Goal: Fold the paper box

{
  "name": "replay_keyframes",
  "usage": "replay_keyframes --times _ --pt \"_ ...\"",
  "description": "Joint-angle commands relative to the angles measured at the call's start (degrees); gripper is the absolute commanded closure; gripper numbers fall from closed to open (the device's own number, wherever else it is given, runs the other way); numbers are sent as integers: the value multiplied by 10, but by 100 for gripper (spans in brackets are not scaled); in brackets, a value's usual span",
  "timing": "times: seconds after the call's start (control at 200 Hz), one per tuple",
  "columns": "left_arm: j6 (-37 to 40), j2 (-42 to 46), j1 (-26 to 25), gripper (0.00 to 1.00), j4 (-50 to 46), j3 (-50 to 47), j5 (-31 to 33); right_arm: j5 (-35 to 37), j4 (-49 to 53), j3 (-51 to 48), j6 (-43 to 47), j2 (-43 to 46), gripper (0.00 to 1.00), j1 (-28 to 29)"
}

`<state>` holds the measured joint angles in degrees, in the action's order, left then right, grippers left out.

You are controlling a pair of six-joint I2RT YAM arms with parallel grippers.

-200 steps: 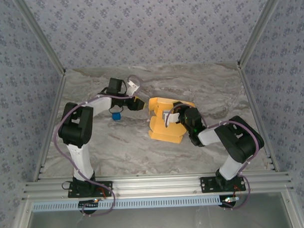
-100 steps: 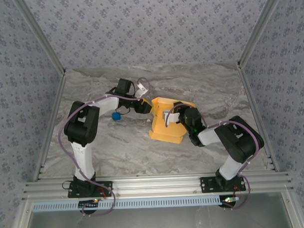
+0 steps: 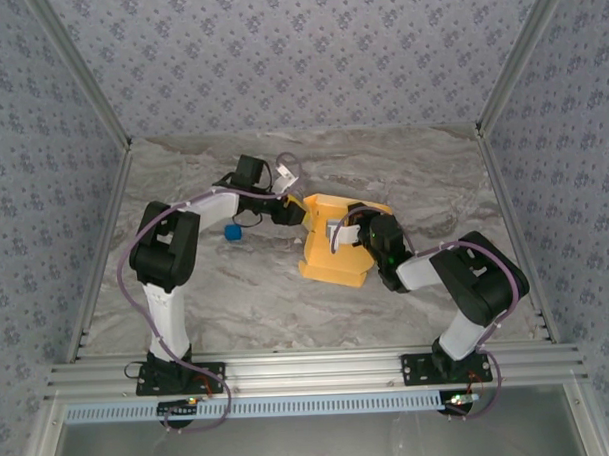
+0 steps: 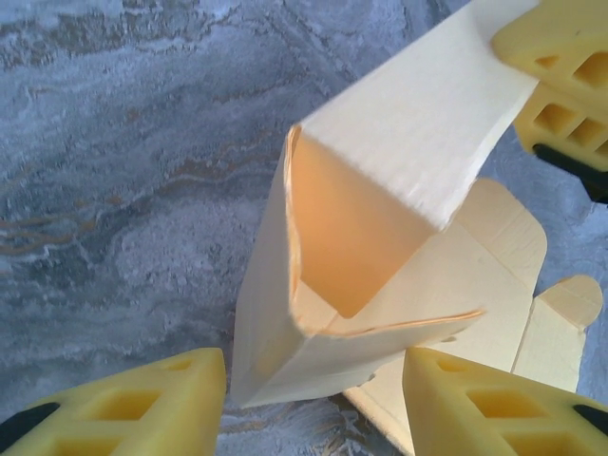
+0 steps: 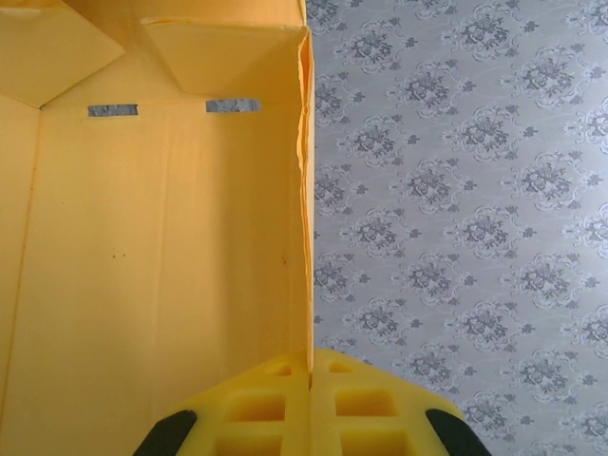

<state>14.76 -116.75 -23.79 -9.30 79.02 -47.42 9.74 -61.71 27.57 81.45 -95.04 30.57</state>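
Right gripper (image 5: 311,372) is pinched fully shut on the upright wall of the paper box (image 5: 161,237), pads meeting on the top edge of that wall. Left gripper (image 4: 309,404) stands about half open, a finger on each side of a raised, folded corner of the box; no clamping seen, so it holds nothing. Box sits mid-table (image 3: 237,300) between the two arms, partly erected, some flaps lying flat on the marble surface. Biggest risk, as I judge it: the left jaws close off-centre on that corner and crush or crease the thin card instead of turning it along its score. Next: the two arms pull against each other and the wall tears, or slips out of the right-hand pinch, since the hold is only on the edge. Lesser: the loose flaps under the corner get trapped and fold the wrong way. Smallest: the blue object (image 3: 233,231) lies near the left arm's forearm and a sweep could knock it. Writing: none legible anywhere; card is plain, with two small grey slots in one inner wall.
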Motion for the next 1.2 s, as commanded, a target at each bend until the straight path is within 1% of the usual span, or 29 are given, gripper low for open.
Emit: replay_keyframes --times 0.0,0.15,0.235,0.53,0.889,1.194 --pt "20 -15 0 49 -19 29 -36 6 8 12 -12 -4 100 -3" --pt "33 -27 2 49 -54 50 -41 5 13 15 -12 -2 100 -4" --pt "32 -31 1 50 -55 52 -40 5 15 16 -13 -1 100 -4" --pt "-12 -12 -1 51 32 2 -28 7 20 18 -16 0 100 -3" --pt "-57 8 -4 51 122 -55 -41 10 23 22 -18 -4 100 -2" --pt "-61 5 -7 51 129 -55 -65 12 26 25 -18 -4 100 -2"
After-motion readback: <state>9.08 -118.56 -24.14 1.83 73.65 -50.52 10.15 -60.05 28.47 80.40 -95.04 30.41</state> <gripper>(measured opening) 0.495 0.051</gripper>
